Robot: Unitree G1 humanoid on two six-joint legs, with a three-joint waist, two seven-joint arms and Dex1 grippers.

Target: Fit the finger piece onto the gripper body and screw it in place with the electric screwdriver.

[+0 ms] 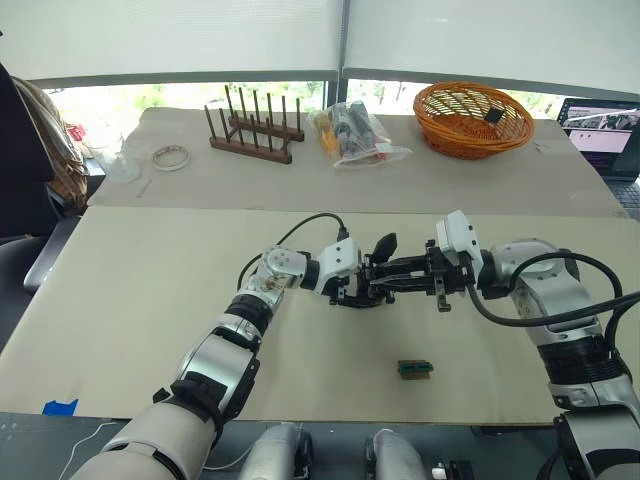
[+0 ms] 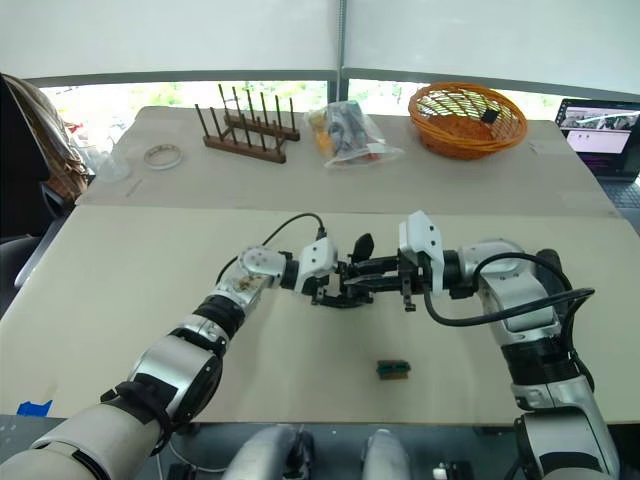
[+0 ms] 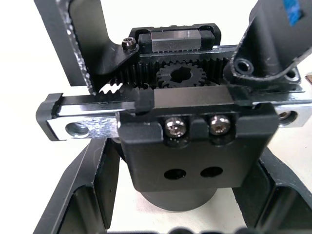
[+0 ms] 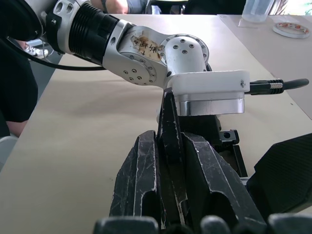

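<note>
Two robot arms meet at the centre of the frame above a pale surface [image 1: 150, 300]. The left end effector [image 1: 362, 288] grips the gripper body [image 3: 187, 146] between its fingers; in the left wrist view, near the centre, the rack, gear and two screw heads sit in close-up. The right end effector [image 4: 168, 161] is clamped narrowly on a thin black part, apparently the finger piece [image 4: 169, 126], pressing it toward the body.

Both parts look rigid and light, the plastic smooth and likely slippery; the flat flanks of the finger piece seem the safest hold, keeping clear of the exposed gear teeth.

A small green block [image 1: 414, 369] lies low and right of centre. A wicker basket [image 1: 472, 118] sits at upper right. Some handwriting is discernible on the left arm's joint.
</note>
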